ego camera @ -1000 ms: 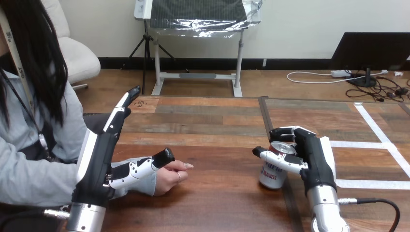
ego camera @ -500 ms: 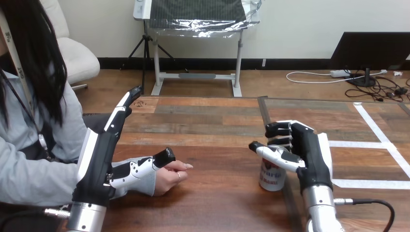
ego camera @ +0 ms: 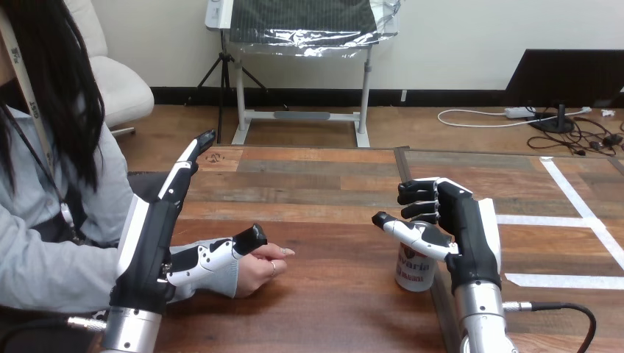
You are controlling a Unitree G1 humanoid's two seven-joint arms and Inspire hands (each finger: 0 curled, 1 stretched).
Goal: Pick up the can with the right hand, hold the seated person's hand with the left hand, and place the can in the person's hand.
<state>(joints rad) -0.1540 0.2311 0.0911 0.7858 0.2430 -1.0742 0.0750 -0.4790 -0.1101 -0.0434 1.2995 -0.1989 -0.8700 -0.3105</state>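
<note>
A white can (ego camera: pixel 412 271) with red print stands upright on the wooden table (ego camera: pixel 324 184), right of centre. My right hand (ego camera: pixel 463 228) is half open around its upper part, fingers curled over the far side and thumb across the near side; the can's top is hidden. The person's hand (ego camera: pixel 263 266) rests loosely closed on the table at the left. My left hand (ego camera: pixel 151 243) stands on edge beside the person's wrist with straight fingers pointing away. Its thumb (ego camera: pixel 221 254) lies over the grey sleeve at the wrist.
White tape lines (ego camera: pixel 570 193) cross the table's right part, one strip (ego camera: pixel 563 279) running just right of my right forearm. A dark seam (ego camera: pixel 402 176) runs along the tabletop behind the can. Bare wood lies between the person's hand and the can.
My right hand has shifted a little left and up, opening slightly over the can's top; the can has moved slightly left with it. My left hand and the person's hand are unchanged.
</note>
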